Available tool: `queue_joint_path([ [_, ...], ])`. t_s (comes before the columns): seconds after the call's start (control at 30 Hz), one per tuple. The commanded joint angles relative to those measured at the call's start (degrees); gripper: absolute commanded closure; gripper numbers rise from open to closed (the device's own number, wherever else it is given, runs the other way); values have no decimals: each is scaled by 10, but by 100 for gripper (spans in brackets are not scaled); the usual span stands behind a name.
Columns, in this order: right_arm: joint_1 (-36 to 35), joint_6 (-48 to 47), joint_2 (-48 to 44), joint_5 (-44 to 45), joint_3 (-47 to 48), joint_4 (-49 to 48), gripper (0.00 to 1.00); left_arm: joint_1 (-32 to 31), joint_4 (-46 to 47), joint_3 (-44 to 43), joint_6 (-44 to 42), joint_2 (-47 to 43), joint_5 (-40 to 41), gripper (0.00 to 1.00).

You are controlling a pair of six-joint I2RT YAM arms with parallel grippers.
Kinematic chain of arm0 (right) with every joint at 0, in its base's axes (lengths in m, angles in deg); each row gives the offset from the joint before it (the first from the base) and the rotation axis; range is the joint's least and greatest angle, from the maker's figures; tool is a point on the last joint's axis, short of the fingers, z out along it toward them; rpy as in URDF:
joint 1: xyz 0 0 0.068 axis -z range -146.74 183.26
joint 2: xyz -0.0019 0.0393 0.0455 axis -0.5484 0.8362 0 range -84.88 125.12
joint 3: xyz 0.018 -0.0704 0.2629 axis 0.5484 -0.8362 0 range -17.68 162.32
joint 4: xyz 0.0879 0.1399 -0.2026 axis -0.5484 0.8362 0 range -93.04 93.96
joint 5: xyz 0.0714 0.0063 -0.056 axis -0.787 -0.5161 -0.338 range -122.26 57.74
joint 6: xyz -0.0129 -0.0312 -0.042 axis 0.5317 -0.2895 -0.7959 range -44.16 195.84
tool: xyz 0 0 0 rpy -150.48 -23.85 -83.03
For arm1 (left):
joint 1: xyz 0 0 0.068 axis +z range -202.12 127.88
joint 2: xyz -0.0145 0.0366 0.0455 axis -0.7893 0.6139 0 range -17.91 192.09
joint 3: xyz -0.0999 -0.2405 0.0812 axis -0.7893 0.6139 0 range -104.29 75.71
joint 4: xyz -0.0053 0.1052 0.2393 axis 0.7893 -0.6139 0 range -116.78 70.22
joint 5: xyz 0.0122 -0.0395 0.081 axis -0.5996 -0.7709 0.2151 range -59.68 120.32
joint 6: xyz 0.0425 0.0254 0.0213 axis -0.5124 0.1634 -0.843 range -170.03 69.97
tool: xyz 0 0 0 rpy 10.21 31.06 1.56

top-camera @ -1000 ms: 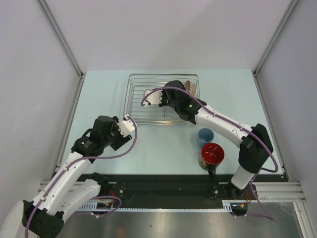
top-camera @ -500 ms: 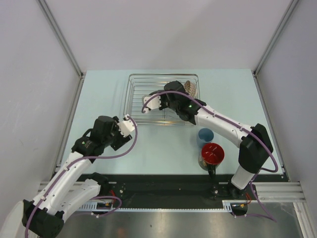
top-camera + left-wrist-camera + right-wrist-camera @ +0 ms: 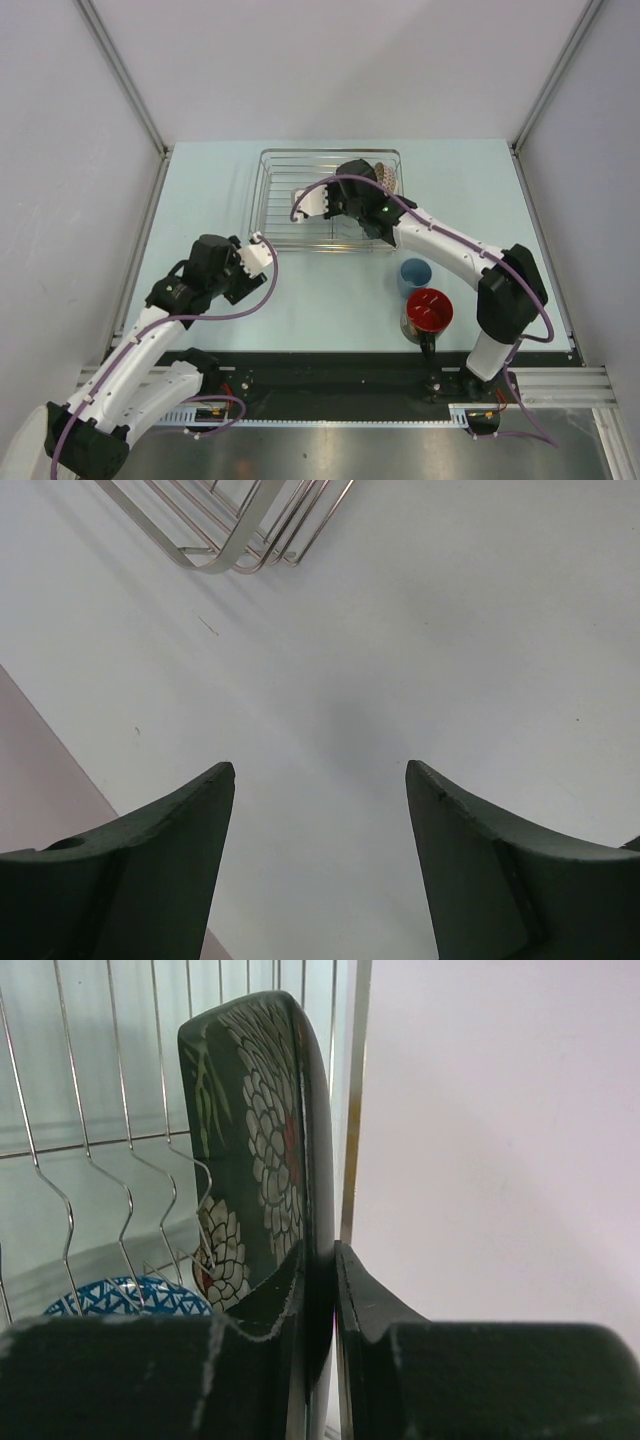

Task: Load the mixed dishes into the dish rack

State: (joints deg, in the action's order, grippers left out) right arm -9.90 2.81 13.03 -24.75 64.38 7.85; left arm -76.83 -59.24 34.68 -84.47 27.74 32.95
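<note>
Now right claw (image 3: 320,1256) clamped on black plate (image 3: 255,1110) over dish rack (image 3: 275,215); left claw (image 3: 320,772) apart

The dish rack (image 3: 280,180) sits at the table's (image 3: 200,210) far edge, the right gripper (image 3: 306,200) over it. The blue cup (image 3: 415,272) and dark mug (image 3: 428,310) stand toward the near right corner.
</note>
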Motion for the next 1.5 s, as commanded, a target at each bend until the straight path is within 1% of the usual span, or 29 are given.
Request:
queue_joint_path([
  [0.0,13,39,13,-29,14,-56,100,5,16,4,11,-5,1,25],
  [0.37,32,90,48,-50,14,-54,100,5,18,9,10,-6,1,25],
  [0.53,35,108,56,-46,12,-46,100,5,21,11,9,-6,2,25],
  [0.67,40,140,66,-37,10,-38,100,5,20,11,10,-6,2,25],
  [0.77,40,165,62,-32,4,-36,82,5,22,11,9,-6,3,25],
  [0.8,41,170,60,-32,2,-37,72,5,22,11,9,-6,3,25],
  [0.87,41,178,54,-28,-12,-48,68,5,20,11,9,-6,3,25],
  [0.9,42,184,47,-27,-16,-50,64,5,21,11,9,-6,3,25],
  [0.97,41,191,38,-26,-27,-52,59,5,20,10,9,-6,4,25],
  [1.07,40,202,18,-22,-44,-55,48,5,20,8,9,-6,4,25],
  [1.1,40,206,7,-21,-47,-55,41,5,21,8,9,-7,4,25],
  [1.17,37,208,-3,-17,-59,-54,36,5,22,6,9,-6,4,25],
  [1.2,33,209,-10,-13,-62,-52,1,5,21,5,9,-6,4,25],
  [1.47,15,239,-70,28,-74,-34,0,5,19,-10,10,0,2,25],
])
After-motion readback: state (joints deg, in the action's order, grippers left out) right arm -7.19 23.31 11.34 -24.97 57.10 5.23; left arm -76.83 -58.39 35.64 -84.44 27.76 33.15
